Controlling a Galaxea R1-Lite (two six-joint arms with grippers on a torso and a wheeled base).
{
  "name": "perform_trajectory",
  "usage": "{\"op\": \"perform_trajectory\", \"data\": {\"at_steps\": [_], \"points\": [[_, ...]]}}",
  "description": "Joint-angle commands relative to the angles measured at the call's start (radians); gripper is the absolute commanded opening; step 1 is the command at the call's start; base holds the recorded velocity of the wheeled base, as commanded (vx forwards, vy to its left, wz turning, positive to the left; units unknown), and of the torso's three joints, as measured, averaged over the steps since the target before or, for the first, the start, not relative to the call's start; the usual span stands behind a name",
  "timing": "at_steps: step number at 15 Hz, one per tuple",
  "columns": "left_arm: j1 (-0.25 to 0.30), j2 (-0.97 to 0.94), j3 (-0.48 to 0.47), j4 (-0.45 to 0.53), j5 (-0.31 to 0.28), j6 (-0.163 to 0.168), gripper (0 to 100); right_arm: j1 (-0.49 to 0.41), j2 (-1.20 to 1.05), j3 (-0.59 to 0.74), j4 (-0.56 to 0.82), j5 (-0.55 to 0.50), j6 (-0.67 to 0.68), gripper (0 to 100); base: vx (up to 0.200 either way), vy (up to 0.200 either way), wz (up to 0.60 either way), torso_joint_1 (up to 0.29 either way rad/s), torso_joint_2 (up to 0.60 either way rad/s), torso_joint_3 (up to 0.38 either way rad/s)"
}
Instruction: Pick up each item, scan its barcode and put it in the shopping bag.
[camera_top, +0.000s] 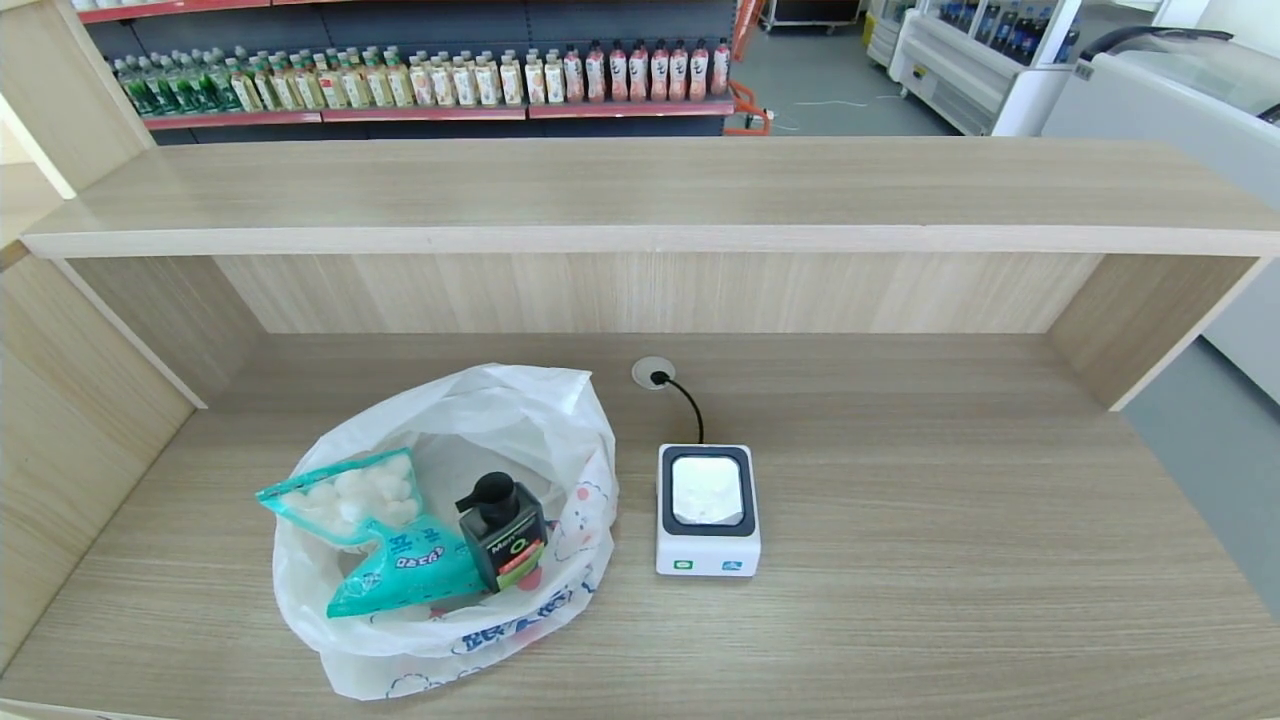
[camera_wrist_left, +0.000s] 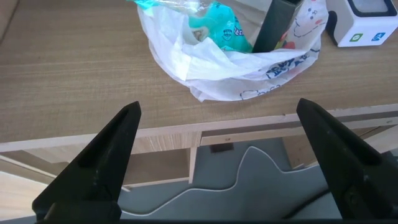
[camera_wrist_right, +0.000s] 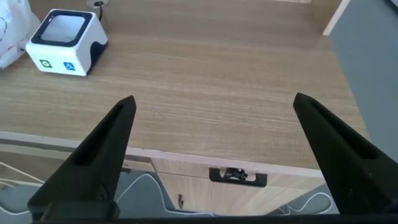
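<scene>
Left hand: the left hand (camera_wrist_left: 217, 109) hangs at the front edge of the tabletop (camera_top: 950, 520), its two dark fingers (camera_wrist_left: 102, 162) spread wide apart with nothing between them.
Right hand: the right hand (camera_wrist_right: 214, 99) sits at the same front edge, farther to the robot's right, with its fingers (camera_wrist_right: 93, 165) also wide apart and gripping nothing.
Shopping bag: the white plastic shopping bag (camera_top: 350, 650) stands on the left part of the tabletop with its mouth open upward. From the left wrist view its crumpled wall (camera_wrist_left: 217, 68) lies just beyond the left hand.
Teal packet: a teal packet (camera_top: 390, 560) of white round pieces lies tilted inside the bag, its clear top end poking over the bag's left rim. It also shows in the left wrist view (camera_wrist_left: 221, 31).
Pump bottle: a black pump bottle (camera_top: 505, 535) stands inside the bag, touching the right side of the packet. Its dark body also shows from the left wrist (camera_wrist_left: 277, 25).
Scanner: the white scanner (camera_top: 707, 510) with a dark-framed window facing up sits just beside the bag on its right, apart from it. It also shows in both wrist views (camera_wrist_left: 367, 28) (camera_wrist_right: 65, 40).
Cable: a black cable (camera_top: 690, 405) runs from the back of the scanner into a round grommet (camera_top: 652, 373) in the tabletop.
Ledge: a raised wooden ledge (camera_top: 650, 190) runs along the far side.
Background: a shelf (camera_top: 420, 80) lined with bottles stands beyond the ledge, and a chest freezer (camera_top: 1170, 90) stands to the far right.
</scene>
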Motion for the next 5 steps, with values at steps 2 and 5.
{"op": "perform_trajectory", "data": {"at_steps": [2,5], "points": [[0.0,0.001,0.0,0.0,0.0,0.0,100,0.0,-0.004,0.0,-0.001,-0.002,0.0,100,0.0,0.0,0.0,0.0,0.0,0.0],[0.0,0.001,0.0,0.0,0.0,0.0,100,0.0,-0.004,0.0,0.002,-0.008,0.002,100,0.0,0.0,0.0,0.0,0.0,0.0]]}}
